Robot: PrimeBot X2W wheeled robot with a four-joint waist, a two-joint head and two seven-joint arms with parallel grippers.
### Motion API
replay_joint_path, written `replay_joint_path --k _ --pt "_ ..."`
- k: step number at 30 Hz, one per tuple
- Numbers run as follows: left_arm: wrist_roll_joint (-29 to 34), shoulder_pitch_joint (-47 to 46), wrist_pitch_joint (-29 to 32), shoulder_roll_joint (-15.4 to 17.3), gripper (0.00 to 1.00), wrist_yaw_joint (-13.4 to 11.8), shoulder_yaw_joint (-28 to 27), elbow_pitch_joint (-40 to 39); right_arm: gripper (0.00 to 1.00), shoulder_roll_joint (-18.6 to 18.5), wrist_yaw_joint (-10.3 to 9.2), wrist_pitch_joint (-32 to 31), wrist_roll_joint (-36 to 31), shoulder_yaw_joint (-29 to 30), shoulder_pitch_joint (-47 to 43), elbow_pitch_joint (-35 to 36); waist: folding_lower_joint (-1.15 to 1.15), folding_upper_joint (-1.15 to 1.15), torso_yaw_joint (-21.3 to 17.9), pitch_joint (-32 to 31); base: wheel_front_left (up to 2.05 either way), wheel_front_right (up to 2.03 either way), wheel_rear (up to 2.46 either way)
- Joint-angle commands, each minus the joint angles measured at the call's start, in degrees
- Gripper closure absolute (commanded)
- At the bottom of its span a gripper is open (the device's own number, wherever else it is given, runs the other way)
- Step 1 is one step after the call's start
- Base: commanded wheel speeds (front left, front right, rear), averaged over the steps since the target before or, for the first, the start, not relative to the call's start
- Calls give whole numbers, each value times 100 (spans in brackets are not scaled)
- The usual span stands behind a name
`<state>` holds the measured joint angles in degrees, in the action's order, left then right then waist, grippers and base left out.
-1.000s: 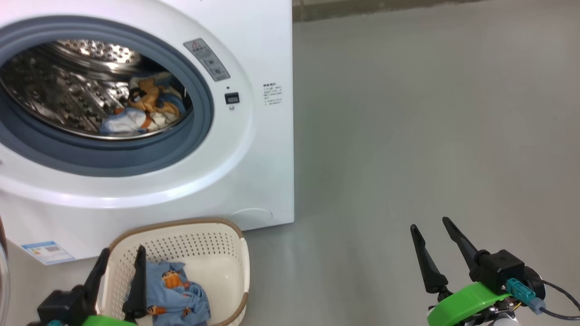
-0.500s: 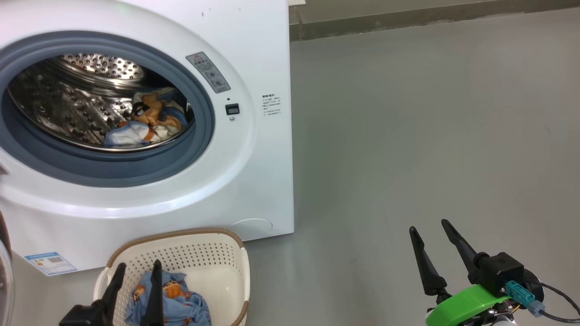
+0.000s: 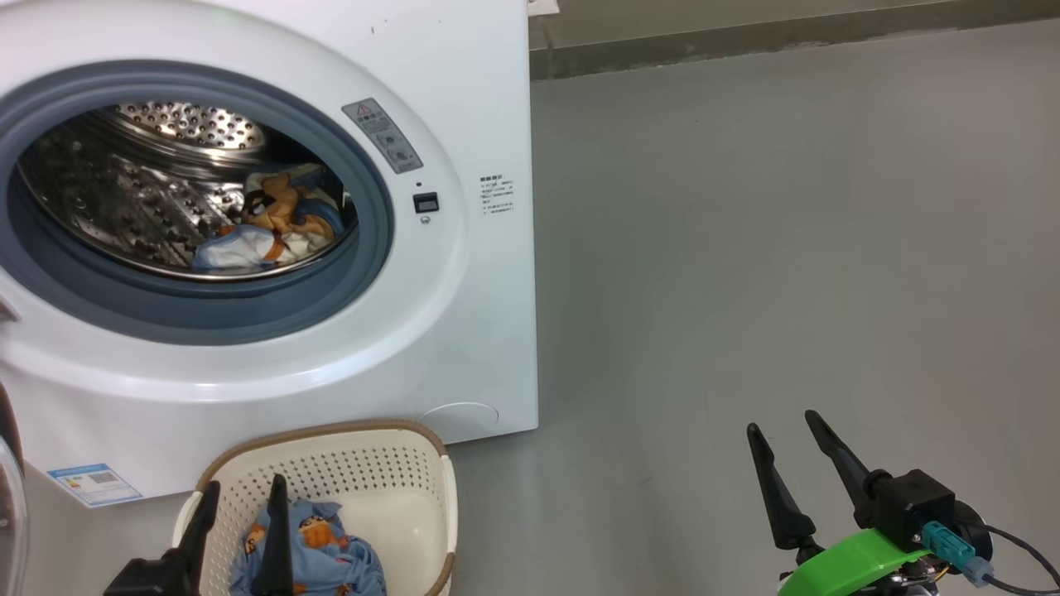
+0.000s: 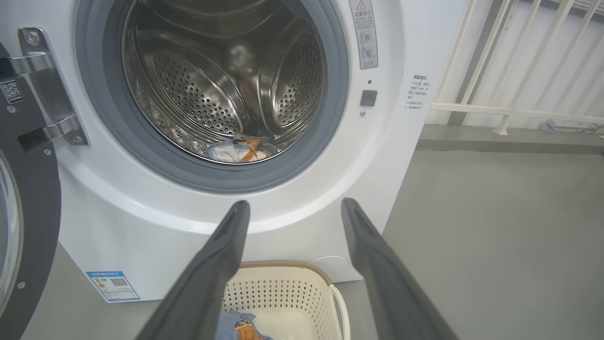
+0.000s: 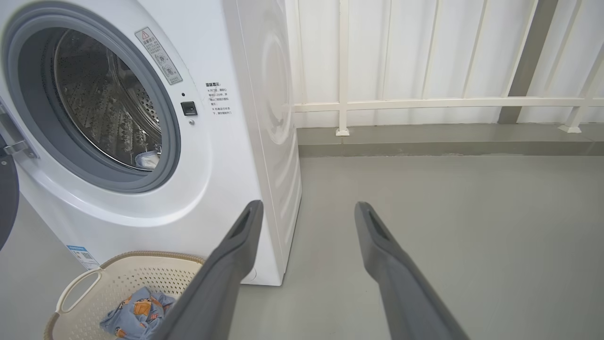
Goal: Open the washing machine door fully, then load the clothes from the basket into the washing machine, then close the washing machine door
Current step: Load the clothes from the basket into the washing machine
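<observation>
Big white front-loading washing machine (image 3: pixel 464 331) takes up upper left of head view, standing on grey floor (image 3: pixel 745 248). Its drum mouth, ringed w/ grey-blue rubber gasket (image 3: pixel 373 248), is uncovered, and the perforated steel drum (image 3: pixel 124 190) shows inside. Large round washing machine door w/ wide glossy black rim (image 4: pixel 28 198) is swung open at left edge of left wrist view, hung on metal hinges. Small cream-white perforated plastic basket w/ brown woven-look rim (image 3: pixel 373 463) sits on floor just in front of the machine, below the drum mouth. Left gripper (image 3: pixel 244 484) hangs over basket's left half, its two long dark fingers spread apart w/ nothing between them; can't tell if tips touch the cloth below. Right gripper (image 3: pixel 782 422) is well apart to the right over bare floor, fingers likewise spread, holding nothing. Crumpled blue garment w/ orange cartoon print (image 3: pixel 323 555) lies in basket's bottom. A bundle of blue, white & orange clothes (image 3: pixel 265 232) lies low in the drum, toward its right. Small blue label sticker (image 3: pixel 95 484) sits on machine's lower left front.
</observation>
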<state>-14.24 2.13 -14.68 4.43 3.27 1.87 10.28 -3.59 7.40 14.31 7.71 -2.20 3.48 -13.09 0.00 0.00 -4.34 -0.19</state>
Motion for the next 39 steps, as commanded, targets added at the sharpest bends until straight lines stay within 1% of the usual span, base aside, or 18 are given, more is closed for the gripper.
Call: replay_joint_path --k 1,17,39 --pt "74 -97 -32 23 0 23 -214 -111 0 11 9 69 30 -161 90 118 0 0 -7 -1 0 0 0" --pt "192 -139 -32 -83 0 170 -349 -40 0 -4 9 69 25 -179 106 84 0 0 8 6 0 0 0" --pt "310 -186 -32 -134 0 267 -369 67 0 3 9 69 7 -180 85 88 0 0 46 43 0 0 0"
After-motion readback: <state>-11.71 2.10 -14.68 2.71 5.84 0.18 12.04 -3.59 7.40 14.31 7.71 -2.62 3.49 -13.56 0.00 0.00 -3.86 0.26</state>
